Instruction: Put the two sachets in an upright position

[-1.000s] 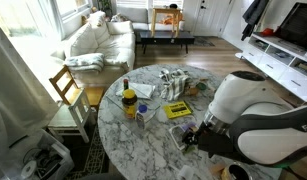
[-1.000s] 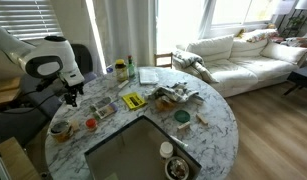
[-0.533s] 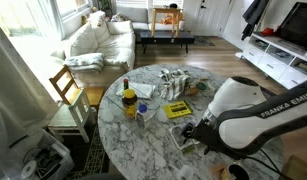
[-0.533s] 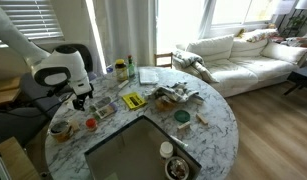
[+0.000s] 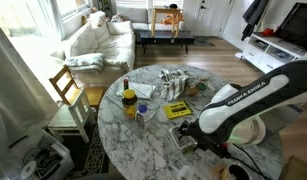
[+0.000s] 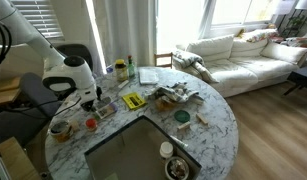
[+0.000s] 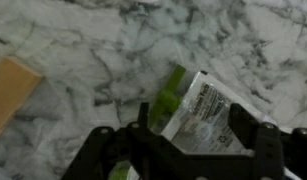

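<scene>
Down at five o'clock from the yellow pack (image 5: 177, 110), the gripper (image 7: 181, 138) hangs with jaws spread either side of a sachet (image 7: 208, 112) lying flat on the marble table (image 7: 83, 50). Grasp step, I'd say; next, pinch and tip it upright.

The arm (image 5: 248, 100) comes in from the right in an exterior view, its white forearm slanting down to the near side of the tabletop (image 5: 143, 142). The wrist (image 6: 71, 72) is bent so that the dark pincer (image 5: 190, 136) points down at a slight tilt, low over the surface. In the wrist view the two black fingers (image 7: 261, 145) stand wide apart, one at the left and one at the right of the lower edge, the jaws parted.
</scene>
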You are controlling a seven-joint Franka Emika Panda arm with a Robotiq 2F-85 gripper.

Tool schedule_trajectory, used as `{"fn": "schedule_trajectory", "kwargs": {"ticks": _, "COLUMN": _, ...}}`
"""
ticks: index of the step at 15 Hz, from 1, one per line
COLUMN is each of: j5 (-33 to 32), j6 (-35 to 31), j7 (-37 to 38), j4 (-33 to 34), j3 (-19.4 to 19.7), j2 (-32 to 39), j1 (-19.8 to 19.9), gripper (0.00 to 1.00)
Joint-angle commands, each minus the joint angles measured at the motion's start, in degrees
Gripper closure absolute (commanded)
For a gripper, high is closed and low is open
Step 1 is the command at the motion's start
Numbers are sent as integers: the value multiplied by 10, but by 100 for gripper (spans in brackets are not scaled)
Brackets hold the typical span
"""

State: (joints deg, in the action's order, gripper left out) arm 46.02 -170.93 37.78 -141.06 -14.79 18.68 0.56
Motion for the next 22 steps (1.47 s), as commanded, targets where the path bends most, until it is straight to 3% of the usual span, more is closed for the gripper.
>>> {"fn": "schedule_trajectory", "kwargs": {"ticks": 1, "j5": 32, "j6": -33, "j7": -38, "j4": 16, "j3": -21, "j2": 35, "j1": 24, "gripper": 45}}
{"fn": "schedule_trajectory", "kwargs": {"ticks": 2, "j5": 31, "j6": -39, "j7": -39, "j4": 16, "j3": -21, "j2": 38, "j1": 27, "gripper": 49}}
{"fn": "schedule_trajectory", "kwargs": {"ticks": 3, "j5": 25, "j6": -43, "j7": -38, "j4": 15, "j3": -17, "j2": 38, "j1": 25, "gripper": 46}}
{"fn": "schedule_trajectory", "kwargs": {"ticks": 4, "j5": 23, "j6": -47, "j7": -37, "j4": 14, "j3": -15, "j2": 38, "j1": 26, "gripper": 26}}
{"fn": "schedule_trajectory", "kwargs": {"ticks": 6, "j5": 18, "j6": -52, "j7": -30, "j4": 10, "j3": -10, "j2": 35, "j1": 24, "gripper": 20}}
{"fn": "schedule_trajectory", "kwargs": {"ticks": 9, "j5": 10, "j6": -38, "j7": -16, "j4": -3, "j3": 1, "j2": 14, "j1": 19, "gripper": 1}}
{"fn": "schedule_trajectory", "kwargs": {"ticks": 14, "j5": 8, "j6": -22, "j7": -3, "j4": -18, "j3": 9, "j2": -12, "j1": 10, "gripper": 0}}
{"fn": "schedule_trajectory", "kwargs": {"ticks": 15, "j5": 19, "j6": -5, "j7": 0, "j4": -22, "j3": 42, "j2": -17, "j1": -24, "gripper": 0}}
{"fn": "schedule_trajectory", "kwargs": {"ticks": 19, "j5": 17, "j6": 34, "j7": 21, "j4": -32, "j3": 70, "j2": -16, "j1": -45, "gripper": 0}}
{"fn": "schedule_trajectory", "kwargs": {"ticks": 22, "j5": 55, "j6": 33, "j7": -3, "j4": -19, "j3": 29, "j2": -9, "j1": -8, "gripper": 0}}
